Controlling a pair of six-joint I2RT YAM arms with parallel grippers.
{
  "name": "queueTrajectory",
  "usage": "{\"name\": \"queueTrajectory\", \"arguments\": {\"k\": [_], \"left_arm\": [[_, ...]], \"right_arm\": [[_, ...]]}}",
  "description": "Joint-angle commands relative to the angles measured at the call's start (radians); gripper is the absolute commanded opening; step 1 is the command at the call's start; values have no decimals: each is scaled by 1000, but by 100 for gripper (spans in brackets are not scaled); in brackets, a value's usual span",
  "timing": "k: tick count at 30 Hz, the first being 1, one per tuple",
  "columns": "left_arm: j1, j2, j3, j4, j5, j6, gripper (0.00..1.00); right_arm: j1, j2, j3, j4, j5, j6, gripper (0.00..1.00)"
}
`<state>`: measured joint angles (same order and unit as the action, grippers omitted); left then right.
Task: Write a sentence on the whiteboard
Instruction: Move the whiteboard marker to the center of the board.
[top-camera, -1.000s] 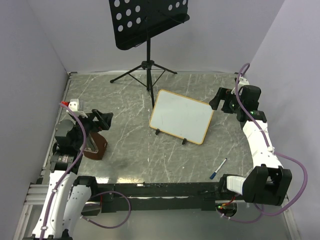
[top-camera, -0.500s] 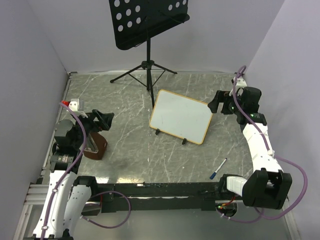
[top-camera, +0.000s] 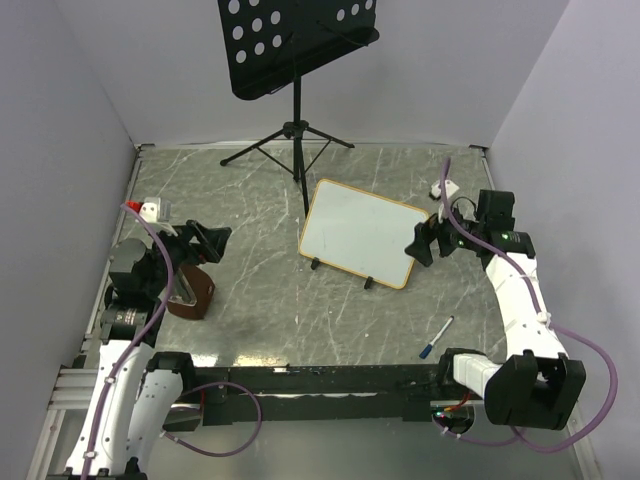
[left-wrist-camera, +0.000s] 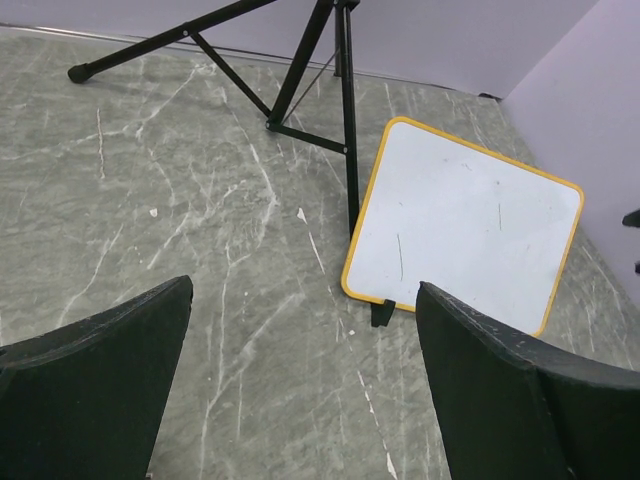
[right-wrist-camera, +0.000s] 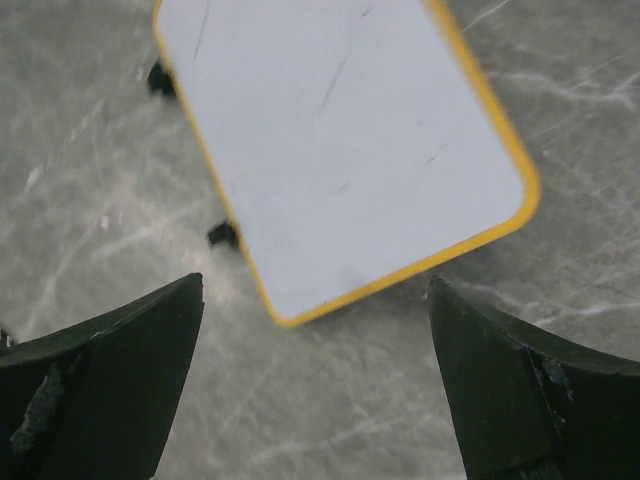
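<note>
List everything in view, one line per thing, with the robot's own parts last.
whiteboard: one, white with a yellow frame and black feet, mid-table and tilted; only faint stray marks on it, no writing.
music stand: one, black and perforated, on a tripod at the far edge behind the whiteboard.
marker: one, white barrel with a blue cap, lying near the front edge on the right.
brown block: one, brown, on the left beside the left arm; what it is cannot be told.
table: one, grey-green marbled top.
left gripper: one, black, open, above the left side, holding nothing.
right gripper: one, black, open, at the whiteboard's right edge, holding nothing.
</note>
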<state>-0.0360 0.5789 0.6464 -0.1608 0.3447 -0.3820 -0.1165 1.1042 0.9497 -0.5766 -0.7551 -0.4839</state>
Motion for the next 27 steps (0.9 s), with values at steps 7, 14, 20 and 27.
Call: {"name": "queueTrajectory", "arguments": {"k": [7,14,20,27], "left_arm": [[-7,-37,15,49,22,11,97],[-12,-44,12,50,20,9,97],[-12,-42,10,52,22,9,97],[-12,-30,10,53,30,11,97]], "right_arm": [[20,-24,58,-617,22,-912,100],[50,-12,-22,-644,201,-1191,98],[92,19,-137,-632,342,-1314,90],[112,75,-204,-611,431,-1417,74]]}}
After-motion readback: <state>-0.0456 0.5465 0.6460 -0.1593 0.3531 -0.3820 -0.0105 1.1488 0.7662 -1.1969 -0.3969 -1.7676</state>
